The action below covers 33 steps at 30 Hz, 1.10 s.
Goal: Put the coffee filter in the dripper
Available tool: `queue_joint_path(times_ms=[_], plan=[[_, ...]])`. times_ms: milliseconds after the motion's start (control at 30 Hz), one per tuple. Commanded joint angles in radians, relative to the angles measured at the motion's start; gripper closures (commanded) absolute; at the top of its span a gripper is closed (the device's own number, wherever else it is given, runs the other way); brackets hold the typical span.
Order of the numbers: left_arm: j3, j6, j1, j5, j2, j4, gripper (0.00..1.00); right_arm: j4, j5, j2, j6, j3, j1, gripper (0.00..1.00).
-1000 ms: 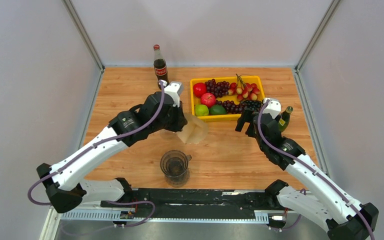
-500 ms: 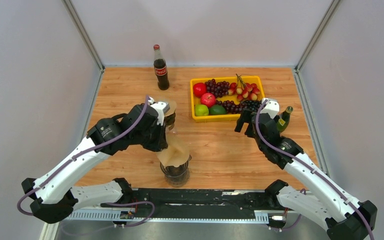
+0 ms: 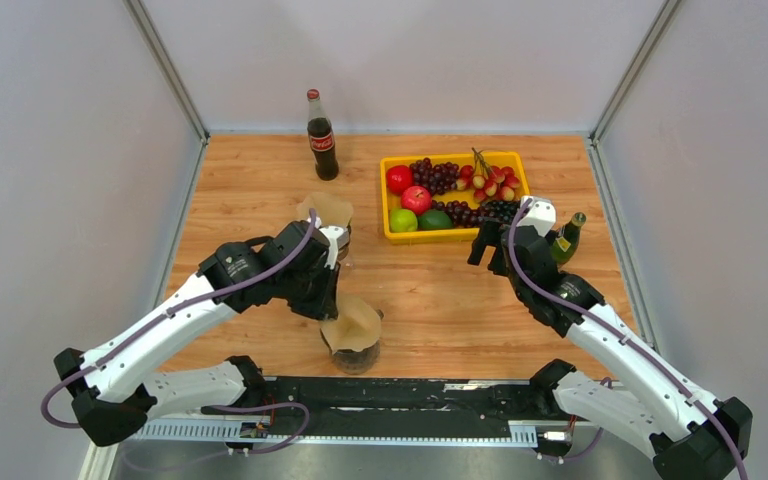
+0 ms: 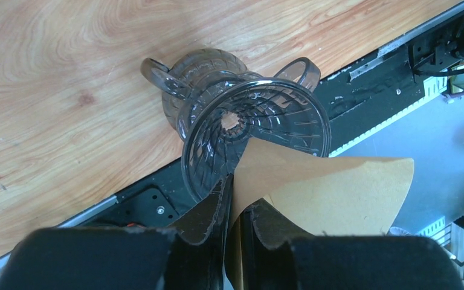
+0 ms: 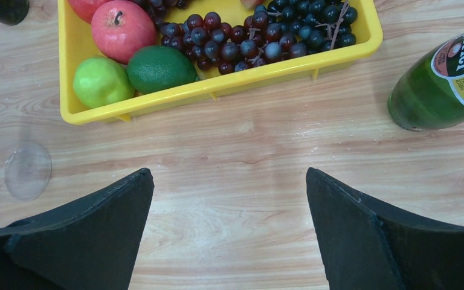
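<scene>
A clear glass dripper (image 3: 352, 345) (image 4: 217, 130) stands on a clear server near the table's front edge. The brown paper coffee filter (image 3: 356, 319) (image 4: 338, 193) lies tilted over the dripper's rim, its tip pointing into the ribbed cone. My left gripper (image 3: 332, 303) (image 4: 238, 202) is just left of the dripper, its jaws shut on the filter's edge. My right gripper (image 3: 488, 243) (image 5: 229, 181) hovers wide open over bare wood in front of the yellow tray, holding nothing.
A yellow tray (image 3: 455, 236) (image 5: 217, 87) of fruit sits at the back right. A green bottle (image 3: 569, 237) (image 5: 447, 81) stands right of my right gripper. A cola bottle (image 3: 320, 135) stands at the back. More brown filters (image 3: 325, 208) rest behind my left arm.
My left arm has swung from beside the tray toward the front edge, carrying the filter, and brought it down onto the dripper. The right arm has not moved.
</scene>
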Motion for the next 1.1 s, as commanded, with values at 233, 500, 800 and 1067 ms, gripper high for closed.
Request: queue_joint_path(times_ms=[233, 500, 800, 1067], plan=[[-0.038, -0.007, -0.002, 0.014, 0.035, 0.039, 0.74, 0.024, -0.012, -0.005, -0.015, 0.001, -0.004, 0.00], [0.009, -0.012, -0.002, -0.025, 0.029, -0.012, 0.48, 0.023, -0.015, -0.005, -0.017, 0.001, -0.005, 0.00], [0.101, -0.021, -0.002, -0.090, -0.014, -0.065, 0.26, 0.022, -0.017, -0.008, -0.021, 0.001, -0.003, 0.00], [0.172, -0.019, -0.003, -0.108, -0.018, -0.089, 0.27, 0.023, -0.015, -0.010, -0.025, 0.001, -0.003, 0.00]])
